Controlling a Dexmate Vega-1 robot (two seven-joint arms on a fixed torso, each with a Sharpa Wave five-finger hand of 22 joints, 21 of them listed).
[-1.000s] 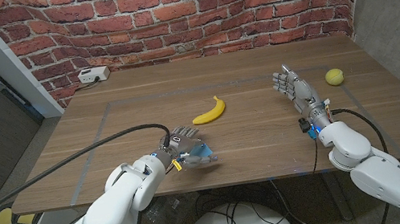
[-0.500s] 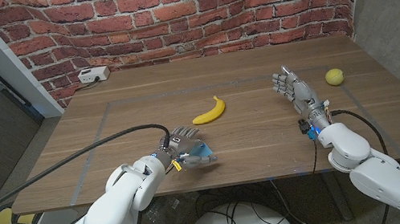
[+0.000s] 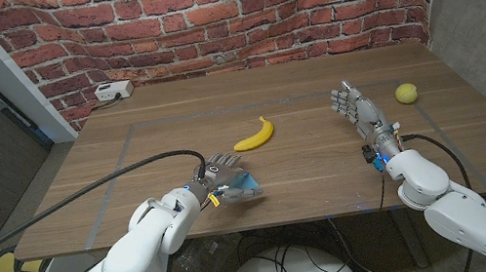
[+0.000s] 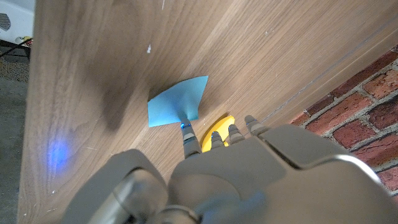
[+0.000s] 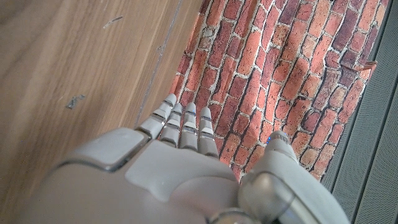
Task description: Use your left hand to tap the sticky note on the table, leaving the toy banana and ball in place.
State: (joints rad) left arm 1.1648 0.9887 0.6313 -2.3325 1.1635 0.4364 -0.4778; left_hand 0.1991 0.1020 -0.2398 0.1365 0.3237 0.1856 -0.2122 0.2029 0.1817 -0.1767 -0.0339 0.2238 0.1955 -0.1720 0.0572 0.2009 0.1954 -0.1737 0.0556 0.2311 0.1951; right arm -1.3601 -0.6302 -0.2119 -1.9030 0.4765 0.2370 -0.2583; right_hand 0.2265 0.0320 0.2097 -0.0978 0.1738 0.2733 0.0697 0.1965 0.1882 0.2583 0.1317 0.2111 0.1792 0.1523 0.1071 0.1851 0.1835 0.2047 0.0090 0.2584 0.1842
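A blue sticky note [image 3: 245, 188] lies near the table's front edge; in the left wrist view the blue sticky note [image 4: 177, 101] has one fingertip [image 4: 185, 127] of my left hand [image 4: 236, 168] touching its near edge. My left hand [image 3: 221, 177] hovers over the note, fingers apart, holding nothing. The yellow toy banana [image 3: 255, 134] lies mid-table beyond it, and its tip [image 4: 219, 128] peeks past my fingers. A yellow-green ball [image 3: 405, 93] sits at the far right. My right hand [image 3: 357, 107] stands upright and open, left of the ball, holding nothing.
A white box [image 3: 114, 91] with a cable sits at the table's back left corner by the brick wall [image 3: 203, 14]. A black cable [image 3: 121, 176] runs along my left arm. Bare wood [image 3: 327, 166] spreads between the two hands.
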